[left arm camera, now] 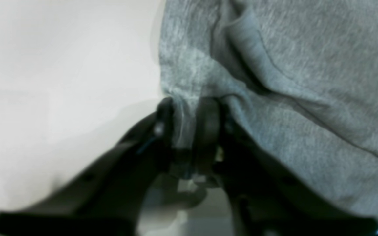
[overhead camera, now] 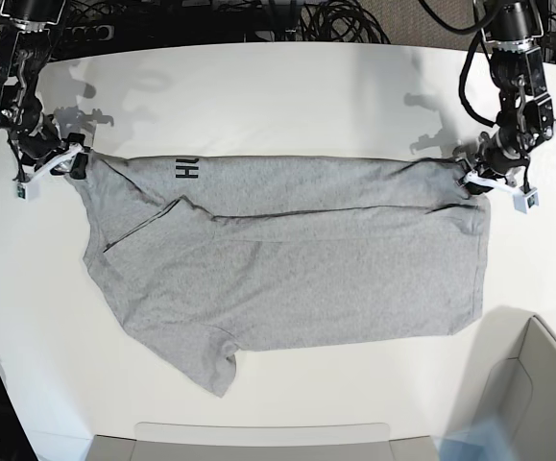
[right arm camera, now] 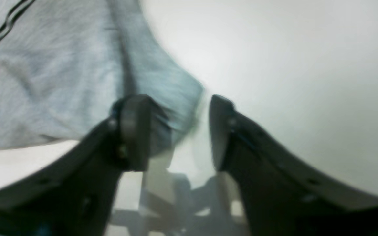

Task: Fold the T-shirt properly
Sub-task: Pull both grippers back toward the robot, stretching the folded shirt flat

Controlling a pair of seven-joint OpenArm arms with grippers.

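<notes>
1 white table (overhead camera: 258, 86) was seen, with 1 heather-grey T-shirt (overhead camera: 297, 269) spread flat on it between the 2 grippers, black lettering showing at its folded edge near the right gripper. The left gripper (left arm camera: 187, 123) was closing on a bunched corner of the cloth, which was between both fingertips. The right gripper (right arm camera: 179, 127) was parted, 1 finger (right arm camera: 136, 131) resting against the shirt's corner and the other lying beside it over bare table.
</notes>
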